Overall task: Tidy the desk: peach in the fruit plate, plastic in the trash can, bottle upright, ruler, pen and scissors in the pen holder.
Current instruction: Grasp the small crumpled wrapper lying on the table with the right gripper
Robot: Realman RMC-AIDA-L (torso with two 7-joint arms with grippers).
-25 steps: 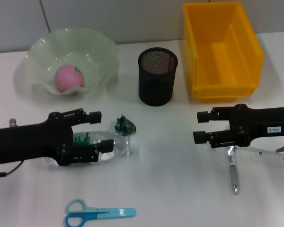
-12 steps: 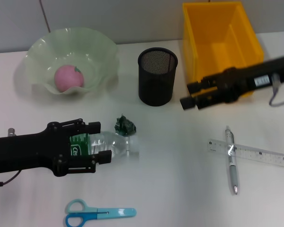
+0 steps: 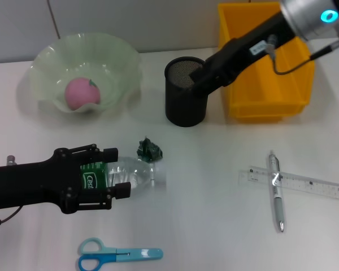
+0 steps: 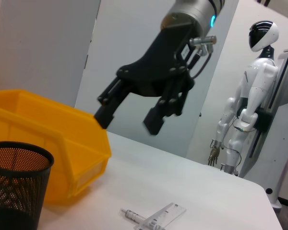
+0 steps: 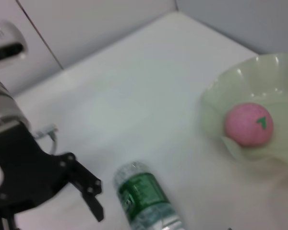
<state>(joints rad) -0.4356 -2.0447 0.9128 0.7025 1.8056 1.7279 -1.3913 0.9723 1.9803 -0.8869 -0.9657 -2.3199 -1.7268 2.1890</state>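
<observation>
Step in hand: bottle (image 3: 130, 172) lies on its side, below the spread fingers of left gripper (image 3: 114, 171), not yet clamped.
Right gripper (image 4: 129, 115): released, empty, held over pen holder (image 3: 186, 93).
Next move: fingers are to be closed on the bottle, which is then tipped upright.

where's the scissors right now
In the head view, the scissors lie at the table's near edge on the robot's left, just in front of the left gripper and the bottle.

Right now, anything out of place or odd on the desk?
The bottle lies on its side below the open fingers of the left gripper, a crumpled green plastic scrap by its cap. The pen lies crossed over the ruler. The scissors lie loose at the front edge.
</observation>
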